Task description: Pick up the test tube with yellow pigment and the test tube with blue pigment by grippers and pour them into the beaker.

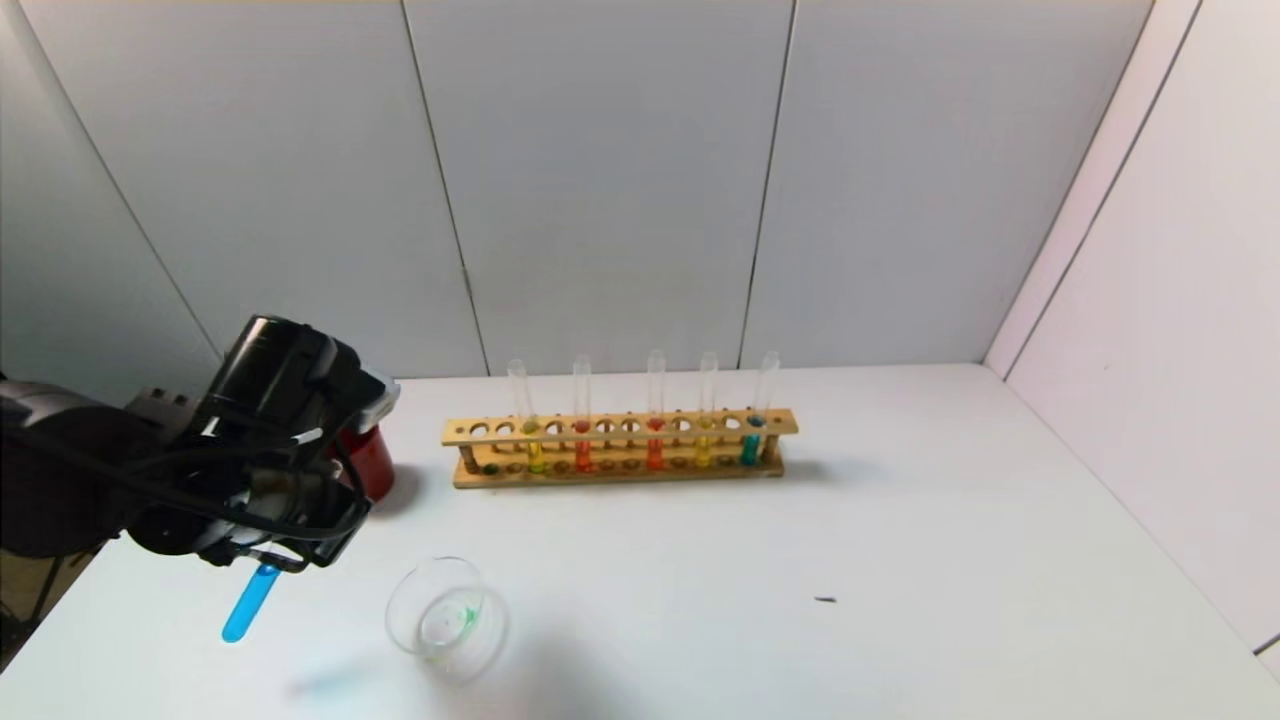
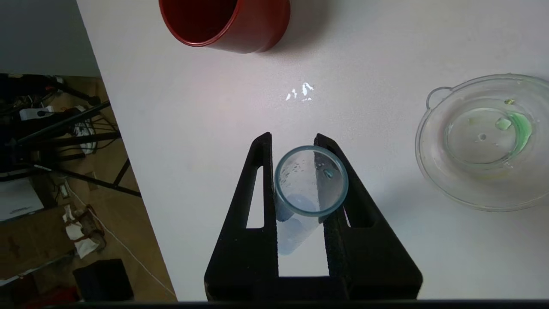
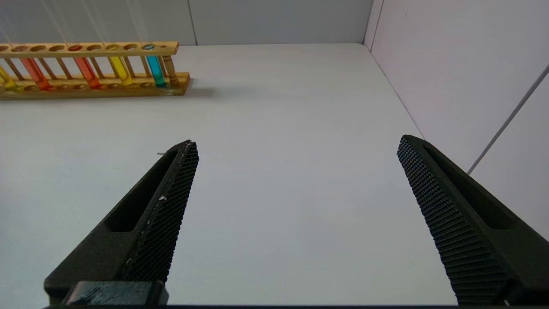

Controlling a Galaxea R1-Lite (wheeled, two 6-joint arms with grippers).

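Between the two black fingers [image 2: 257,201] of the left claw [image 1: 275,555], the blue tube [image 1: 250,602] is clamped and hangs above the white surface [image 1: 900,560].

The tube tilts, its round blue end lowest and clear of the surface, its open mouth [image 2: 311,180] facing the wrist camera with droplets inside the glass. Just beside the claw, toward the robot's right, sits the beaker [image 1: 447,618], upright, with a smear of green liquid [image 2: 517,126] on its bottom. Behind the claw stands the red cup [image 1: 368,462], partly hidden by it. Farther off, toward the back wall, the wooden rack [image 1: 620,445] holds upright tubes: yellow ones, orange-red ones, and a teal tube [image 1: 752,445] at its right end. The right claw [image 3: 296,184] is spread wide with nothing in it, over bare surface well apart from the rack's right end.
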